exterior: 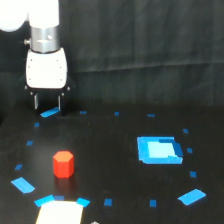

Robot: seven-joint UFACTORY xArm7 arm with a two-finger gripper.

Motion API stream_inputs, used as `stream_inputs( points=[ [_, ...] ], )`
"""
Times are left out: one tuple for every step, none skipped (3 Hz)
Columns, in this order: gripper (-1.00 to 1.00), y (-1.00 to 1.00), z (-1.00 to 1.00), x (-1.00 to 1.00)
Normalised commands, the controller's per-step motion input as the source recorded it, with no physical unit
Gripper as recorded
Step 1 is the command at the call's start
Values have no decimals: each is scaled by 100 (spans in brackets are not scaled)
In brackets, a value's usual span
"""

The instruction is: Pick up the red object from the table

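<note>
The red object [63, 164] is a small red-orange block with a hexagonal top, standing upright on the black table [110, 150] at the exterior view's lower left. My gripper [47, 104] hangs from the white arm at the upper left, well behind and above the block. Its two dark fingers point down with a gap between them, and nothing is held. A blue tape piece [49, 113] lies just below the fingertips.
A larger bright blue rectangle [159, 149] lies on the table at the right. Small blue tape marks ring the surface, such as one at the lower right [192, 196]. A white patch [59, 212] sits at the bottom edge. A black curtain [150, 50] hangs behind.
</note>
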Motion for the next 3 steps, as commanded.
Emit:
stream_inputs(
  points=[
    [100,-99,-37,17],
    [100,-100,-12,14],
    [100,-100,-14,35]
  ],
)
